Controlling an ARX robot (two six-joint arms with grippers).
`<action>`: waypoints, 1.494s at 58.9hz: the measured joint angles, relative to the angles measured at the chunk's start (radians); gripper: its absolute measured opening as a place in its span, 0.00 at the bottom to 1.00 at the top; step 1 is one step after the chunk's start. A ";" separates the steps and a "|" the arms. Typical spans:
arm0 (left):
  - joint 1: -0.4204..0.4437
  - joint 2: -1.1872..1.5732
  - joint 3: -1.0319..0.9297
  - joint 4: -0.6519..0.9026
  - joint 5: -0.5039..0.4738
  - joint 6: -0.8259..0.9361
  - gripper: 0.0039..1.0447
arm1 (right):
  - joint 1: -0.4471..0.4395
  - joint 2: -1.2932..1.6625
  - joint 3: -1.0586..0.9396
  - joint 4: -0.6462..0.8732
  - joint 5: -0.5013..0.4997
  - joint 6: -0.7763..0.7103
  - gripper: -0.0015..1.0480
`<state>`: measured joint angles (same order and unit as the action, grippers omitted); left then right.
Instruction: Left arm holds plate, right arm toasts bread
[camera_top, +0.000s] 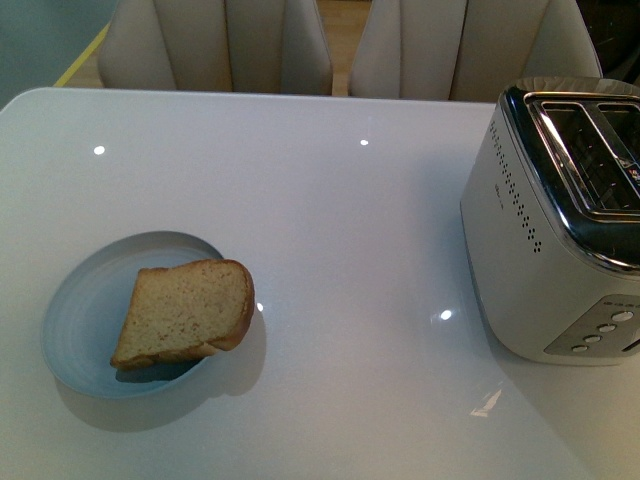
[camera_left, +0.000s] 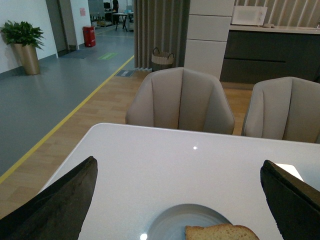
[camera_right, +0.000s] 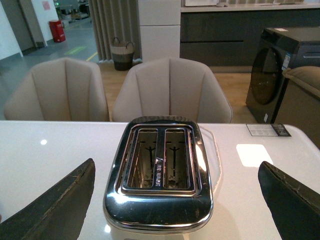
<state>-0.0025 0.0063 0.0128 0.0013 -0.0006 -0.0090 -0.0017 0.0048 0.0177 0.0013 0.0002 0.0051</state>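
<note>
In the front view the pale blue-grey plate (camera_top: 80, 322) sat on the white bench (camera_top: 350, 250) at about 8 o'clock, and neither arm showed. The bread (camera_top: 187, 312) lay on the plate at a slant, its rounded top reaching past the rim toward 3 o'clock. Whether that overhanging edge touched the bench was hard to tell. A silver toaster (camera_top: 545, 260) stood at 3 o'clock, well apart from the plate, with both of its slots (camera_right: 146, 157) empty. Beige chairs (camera_top: 215, 45) stood beyond the bench at 12 o'clock.

The left end effector (camera_left: 178, 165) had its black fingers (camera_left: 55, 205) spread wide and gripped nothing, with the plate and bread just ahead of the gap. The right end effector (camera_right: 176, 167) was likewise spread apart and empty, facing the toaster.
</note>
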 joint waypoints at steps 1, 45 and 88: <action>0.000 0.000 0.000 0.000 0.000 0.000 0.93 | 0.000 0.000 0.000 0.000 0.000 0.000 0.91; -0.057 0.157 0.114 -0.265 -0.182 -0.138 0.93 | 0.000 0.000 0.000 0.000 0.001 0.000 0.91; 0.187 1.553 0.317 0.540 0.041 -0.299 0.93 | 0.000 0.000 0.000 0.000 0.000 0.000 0.91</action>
<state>0.1841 1.5589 0.3302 0.5415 0.0406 -0.3084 -0.0017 0.0048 0.0177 0.0013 0.0002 0.0048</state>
